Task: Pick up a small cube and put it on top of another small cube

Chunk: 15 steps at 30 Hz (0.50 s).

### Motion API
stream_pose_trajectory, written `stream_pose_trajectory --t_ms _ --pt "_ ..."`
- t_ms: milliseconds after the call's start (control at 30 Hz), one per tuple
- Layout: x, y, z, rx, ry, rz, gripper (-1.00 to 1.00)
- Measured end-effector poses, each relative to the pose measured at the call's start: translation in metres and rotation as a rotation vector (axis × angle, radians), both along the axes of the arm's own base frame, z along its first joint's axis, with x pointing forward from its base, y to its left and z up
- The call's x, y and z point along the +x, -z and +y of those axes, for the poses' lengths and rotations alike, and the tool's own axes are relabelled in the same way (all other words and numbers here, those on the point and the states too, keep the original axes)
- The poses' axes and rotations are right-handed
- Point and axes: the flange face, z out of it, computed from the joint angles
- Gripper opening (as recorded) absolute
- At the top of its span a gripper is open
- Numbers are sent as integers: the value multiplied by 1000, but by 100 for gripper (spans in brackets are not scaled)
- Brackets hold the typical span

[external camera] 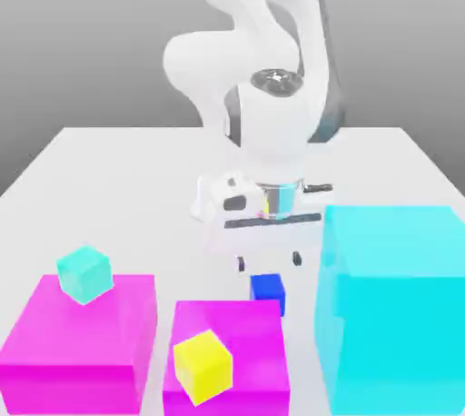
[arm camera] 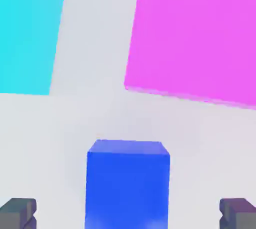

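The small dark blue cube (external camera: 268, 292) sits on the white table (external camera: 109, 187), between a magenta block (external camera: 238, 332) and a big cyan block (external camera: 395, 305). My gripper (external camera: 270, 262) hangs just above and behind it, open, with nothing between the fingers. In the hand view the blue cube (arm camera: 127, 183) lies midway between my two dark fingertips (arm camera: 19, 212), well apart from both; the gripper (arm camera: 128, 213) straddles it. A small yellow cube (external camera: 202, 366) rests tilted on that magenta block. A small teal cube (external camera: 84, 273) rests on a second magenta block (external camera: 54, 351).
The tall cyan block stands close on the exterior view's right of the blue cube. In the hand view the cyan block (arm camera: 27, 28) and a magenta block (arm camera: 195, 33) lie beyond the cube, with a strip of white table between them.
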Motion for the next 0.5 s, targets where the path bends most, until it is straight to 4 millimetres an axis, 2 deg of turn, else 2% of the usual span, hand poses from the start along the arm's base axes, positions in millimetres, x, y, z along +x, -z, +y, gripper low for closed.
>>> stream_pose_trajectory --t_ms 200,233,433,500 --pt "-1 42 0 -1 6 0 0" --pt "-2 48 -1 -2 6 -1 -100" --pt "-2 52 -1 -3 6 -1 -100" --pt "-1 45 0 -1 6 -1 -100"
